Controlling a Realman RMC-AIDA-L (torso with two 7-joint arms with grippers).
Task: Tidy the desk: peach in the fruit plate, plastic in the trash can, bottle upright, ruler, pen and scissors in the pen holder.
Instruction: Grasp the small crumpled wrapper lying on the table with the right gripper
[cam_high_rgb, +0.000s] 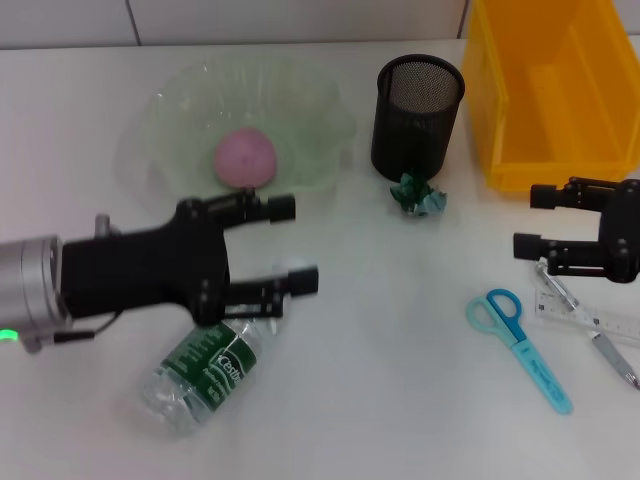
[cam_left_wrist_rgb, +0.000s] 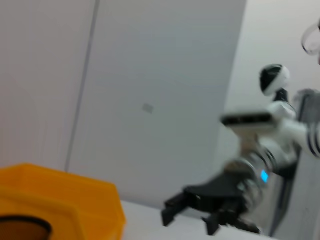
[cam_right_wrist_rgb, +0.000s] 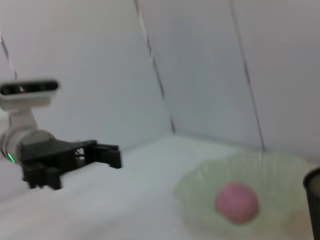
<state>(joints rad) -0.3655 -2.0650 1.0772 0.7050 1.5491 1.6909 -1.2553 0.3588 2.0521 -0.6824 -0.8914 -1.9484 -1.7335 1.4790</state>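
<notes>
**Both grippers open above the desk, bottle lying on its side**

The left gripper (cam_high_rgb: 288, 243) reaches in from the left edge of the head view, its black body stretched roughly level over the white desk (cam_high_rgb: 380, 400), fingers spread wide with nothing between them. It hangs between the fruit plate (cam_high_rgb: 180, 120) and the water bottle (cam_high_rgb: 208, 372), its lower finger over the bottle's cap end. The right gripper (cam_high_rgb: 535, 220) comes in from the right edge, also level, its two fingers parted and empty, pointing toward the middle of the desk just in front of the yellow bin (cam_high_rgb: 560, 100).

The bottle is clear plastic with a green label and lies on its side, tilted, near the front left of the desk. The pink peach (cam_high_rgb: 245, 158) sits inside the translucent green fruit plate. A black mesh pen holder (cam_high_rgb: 418, 115) stands upright beside the plate, and a crumpled piece of green plastic (cam_high_rgb: 418, 194) lies on the desk touching its base. On the right, the blue scissors (cam_high_rgb: 515, 345) lie flat; just beside them, under the right gripper, lie a clear ruler (cam_high_rgb: 590, 315) and a pen (cam_high_rgb: 615, 358).
</notes>
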